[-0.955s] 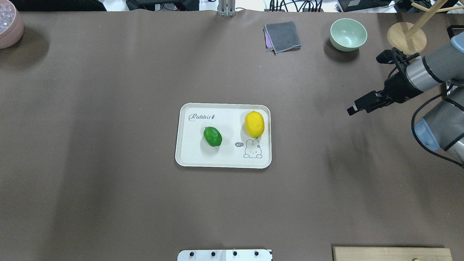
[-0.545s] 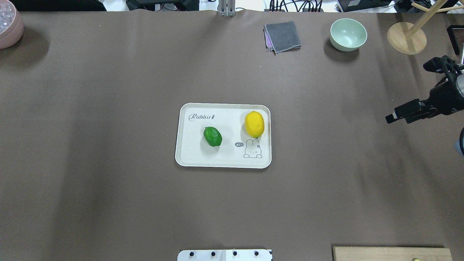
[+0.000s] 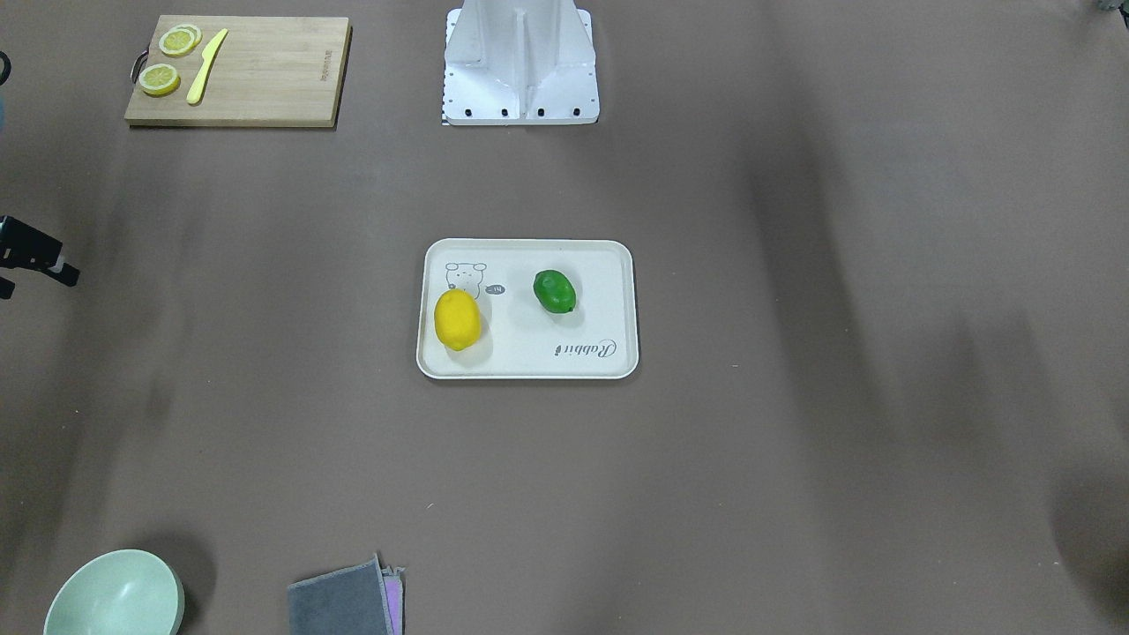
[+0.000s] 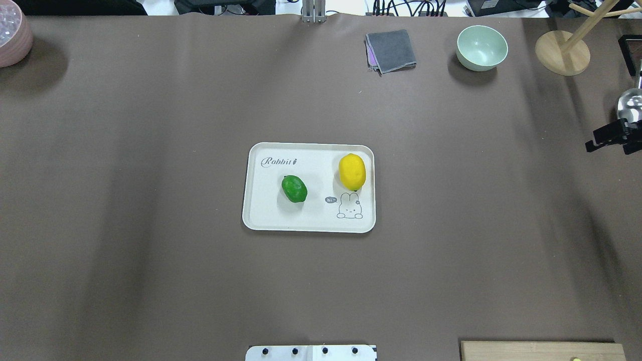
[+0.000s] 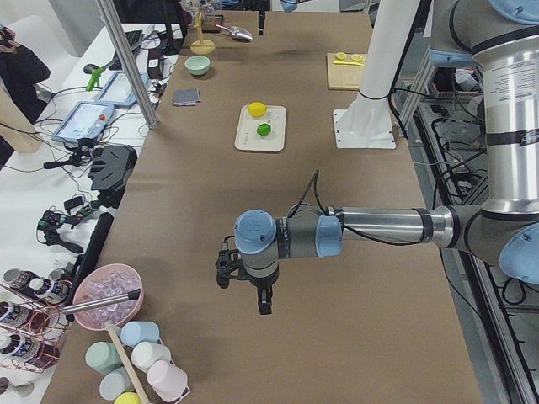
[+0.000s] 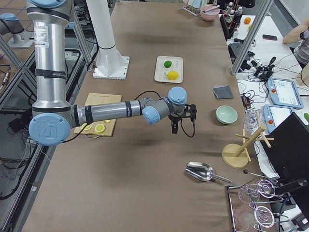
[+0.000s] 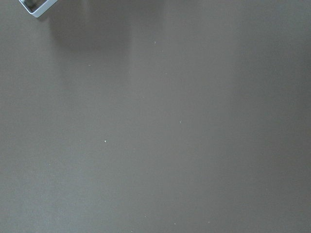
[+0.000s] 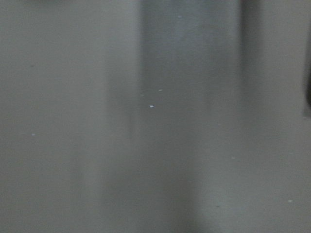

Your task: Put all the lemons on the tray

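Observation:
The yellow lemon [image 4: 352, 171] and the green lemon [image 4: 294, 188] both lie on the cream tray [image 4: 266, 220] at the table's middle, a little apart from each other. They also show in the front-facing view, yellow lemon [image 3: 457, 319], green lemon [image 3: 555, 291], tray [image 3: 529, 366]. My right gripper [image 4: 607, 148] is far right of the tray at the view's edge, open and empty; it also shows in the front-facing view [image 3: 38, 282]. My left gripper [image 5: 263, 301] shows only in the exterior left view, high over bare table; I cannot tell if it is open or shut.
A wooden cutting board [image 3: 256, 79] with lemon slices and a yellow knife lies near the robot base [image 3: 520, 66]. A green bowl [image 4: 481, 47], grey cloth [image 4: 391, 50], wooden stand [image 4: 562, 52] and pink bowl [image 4: 12, 35] line the far edge.
My right arm has drawn back to the right, away from the tray, almost out of the overhead view. The lemons and tray have not moved.

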You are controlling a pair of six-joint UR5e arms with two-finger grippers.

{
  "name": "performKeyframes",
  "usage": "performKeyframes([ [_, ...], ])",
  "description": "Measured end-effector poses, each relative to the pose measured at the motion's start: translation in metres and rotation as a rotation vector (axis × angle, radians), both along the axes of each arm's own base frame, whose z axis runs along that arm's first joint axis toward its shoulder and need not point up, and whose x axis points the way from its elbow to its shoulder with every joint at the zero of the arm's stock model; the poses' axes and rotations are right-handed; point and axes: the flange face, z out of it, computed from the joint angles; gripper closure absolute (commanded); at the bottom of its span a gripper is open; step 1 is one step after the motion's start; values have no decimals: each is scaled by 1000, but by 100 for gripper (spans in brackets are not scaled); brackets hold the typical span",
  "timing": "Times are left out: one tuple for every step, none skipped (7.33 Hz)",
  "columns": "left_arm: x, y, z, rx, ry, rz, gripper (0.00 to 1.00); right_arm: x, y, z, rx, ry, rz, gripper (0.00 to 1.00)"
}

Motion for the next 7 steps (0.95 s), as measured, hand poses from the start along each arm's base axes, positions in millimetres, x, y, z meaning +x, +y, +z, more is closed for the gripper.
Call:
performKeyframes([
  [0,0,1,-2,1,3,2,24,-2,12,-32,41,-3,6],
  [1,0,5,-8,1,6,1,45,-2,21,-77,61,12,5],
  [1,-4,10,-12,-1,12,1,66,0,28,-122,71,36,5],
  [2,-9,14,-13,-3,18,1,81,1,32,-137,76,46,6],
  [2,-13,16,-15,-3,21,1,91,2,36,-132,80,42,5],
  [2,-14,17,-17,-3,23,1,96,3,38,-129,86,39,4],
  [2,-15,17,-20,-3,23,1,99,3,40,-130,88,39,4],
])
